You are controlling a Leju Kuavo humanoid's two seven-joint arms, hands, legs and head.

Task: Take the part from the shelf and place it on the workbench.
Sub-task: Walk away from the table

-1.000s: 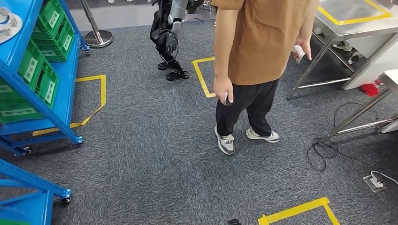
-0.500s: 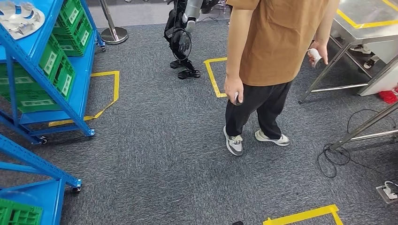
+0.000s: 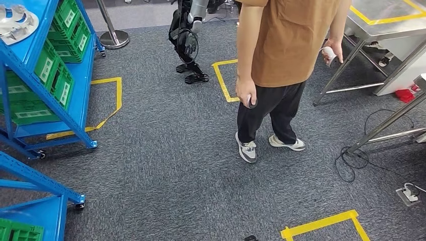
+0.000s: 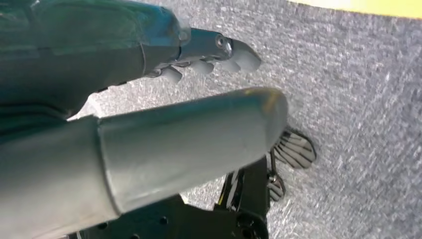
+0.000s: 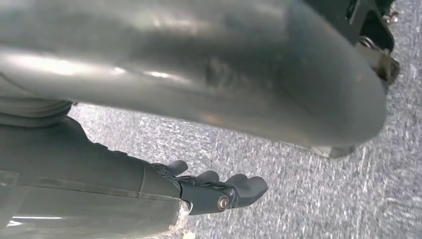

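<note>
the left hand (image 4: 149,114) hangs over rough grey carpet (image 3: 166,165), its smooth grey thumb and darker fingers (image 4: 239,52) stretched out and apart, grasping nothing. the right hand (image 5: 209,149) hangs the same way, rounded thumb wide of the dark fingers (image 5: 234,191), also released and empty.

the part (image 3: 17,22), a flat silvery metal ring-like piece, lies on the top level of the blue steel shelf (image 3: 55,108), well apart from both sets of fingers. green ribbed plastic crates (image 3: 47,70) fill the lower levels.

from the head, a person (image 3: 286,55) in a brown shirt and black trousers stands on the carpet between the shelf and the shiny metal worktop (image 3: 387,20) edged with yellow tape. open carpet lies between shelf and person, with yellow tape squares (image 3: 321,226) on it. a black cable (image 3: 351,163) loops by the worktop legs. another robot (image 3: 188,40) stands further off.
</note>
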